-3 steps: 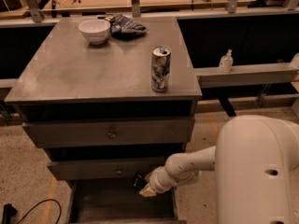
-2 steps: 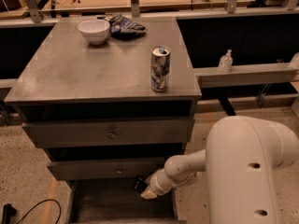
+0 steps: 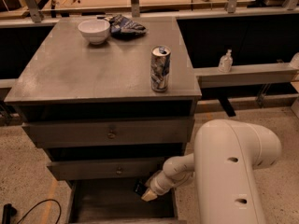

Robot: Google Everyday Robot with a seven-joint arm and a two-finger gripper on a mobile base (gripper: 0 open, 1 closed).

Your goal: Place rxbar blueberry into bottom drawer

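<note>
Three drawers (image 3: 111,133), jaws over bottom drawer (image 3: 100,205)

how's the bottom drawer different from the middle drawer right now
The bottom drawer is pulled out, its dark inside open to view; the middle drawer shows only its front. The middle drawer has a round knob; no knob shows on the bottom drawer. The gripper hangs over the bottom drawer's right side, just below the middle drawer's front. Both are grey metal drawers of the same cabinet.
</note>
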